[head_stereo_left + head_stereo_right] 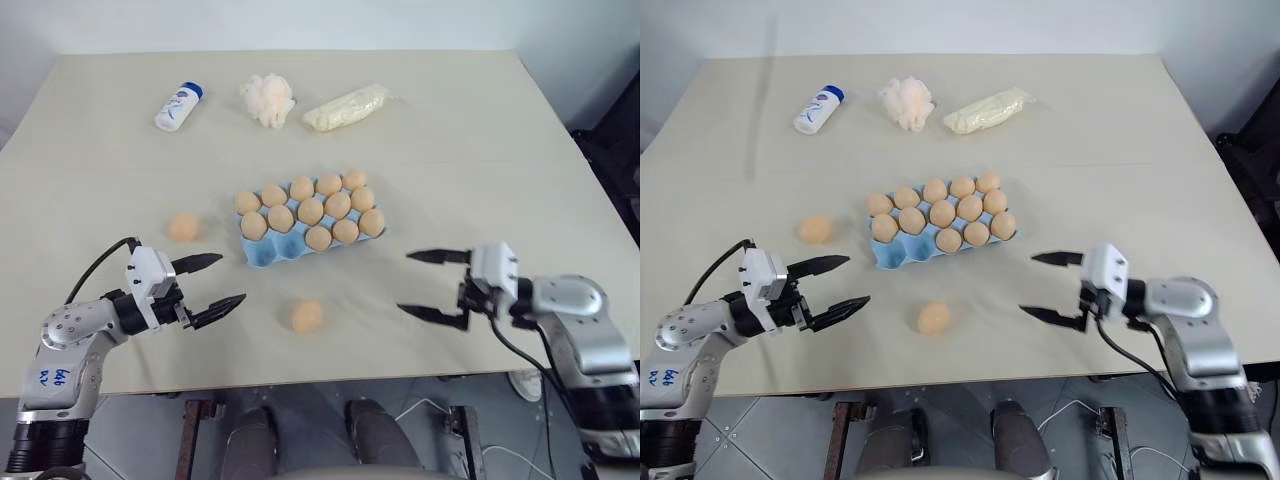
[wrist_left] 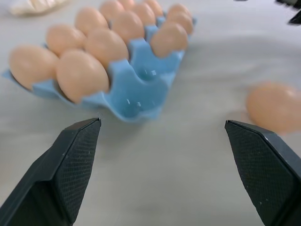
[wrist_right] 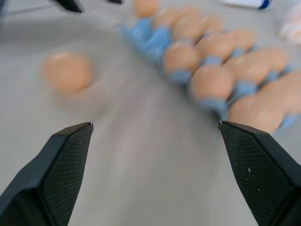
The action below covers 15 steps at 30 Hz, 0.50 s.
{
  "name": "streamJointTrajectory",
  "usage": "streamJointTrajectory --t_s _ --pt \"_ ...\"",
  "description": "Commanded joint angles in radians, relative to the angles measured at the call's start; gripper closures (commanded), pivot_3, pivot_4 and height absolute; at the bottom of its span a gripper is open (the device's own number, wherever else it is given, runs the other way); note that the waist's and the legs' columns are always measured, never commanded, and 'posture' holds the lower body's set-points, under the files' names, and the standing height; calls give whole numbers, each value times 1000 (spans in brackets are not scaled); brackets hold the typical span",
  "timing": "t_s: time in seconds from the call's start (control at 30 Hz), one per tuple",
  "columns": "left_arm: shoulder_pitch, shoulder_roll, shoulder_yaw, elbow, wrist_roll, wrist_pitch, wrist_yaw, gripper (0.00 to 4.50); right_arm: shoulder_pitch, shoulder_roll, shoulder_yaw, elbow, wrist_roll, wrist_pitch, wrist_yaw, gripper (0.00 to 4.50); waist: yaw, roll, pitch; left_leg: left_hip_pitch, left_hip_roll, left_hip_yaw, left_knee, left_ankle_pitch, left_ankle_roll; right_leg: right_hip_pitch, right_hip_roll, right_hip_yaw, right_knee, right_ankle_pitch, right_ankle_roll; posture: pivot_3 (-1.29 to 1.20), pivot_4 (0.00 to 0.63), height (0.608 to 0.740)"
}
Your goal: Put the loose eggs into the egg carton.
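Note:
The light blue egg carton [image 1: 263,253] lies mid-table with several tan eggs in its cups; the cups at its near left end are bare. One loose egg [image 1: 184,227] rests on the table to the left of the carton. Another loose egg [image 1: 307,316] lies in front of the carton, between the two grippers. My left gripper [image 1: 231,279] is open and empty, just left of that front egg [image 2: 275,106]. On the other side of the same egg [image 3: 67,70], my right gripper [image 1: 404,282] points left, open with nothing in it.
At the back of the table lie a white bottle with a blue cap [image 1: 178,106], a fluffy white puff [image 1: 268,99] and a long pale yellow packet [image 1: 346,107]. The table's front edge [image 1: 330,372] runs just below both grippers.

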Motion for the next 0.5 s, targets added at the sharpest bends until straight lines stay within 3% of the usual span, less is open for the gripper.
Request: streamJointTrajectory --t_s 0.03,0.27,0.5 --pt "28 47 20 21 9 -39 -67 0 42 -34 -48 -20 42 -44 50 25 -3 0 0 0 0 1 0 0 0 0 0 1 0 0 0 0 150 740" --pt "54 73 -62 -65 -11 -6 -149 0 41 -29 -76 7 47 -91 42 25 6 0 0 1 0 2 3 1 2 2 0 2 0 3 -1 0 150 740" --pt "-30 -71 -249 -127 40 33 -51 0 48 -40 -73 8 37 -91 38 25 24 0 0 1 0 1 3 0 2 1 0 1 -1 3 -1 0 150 740"
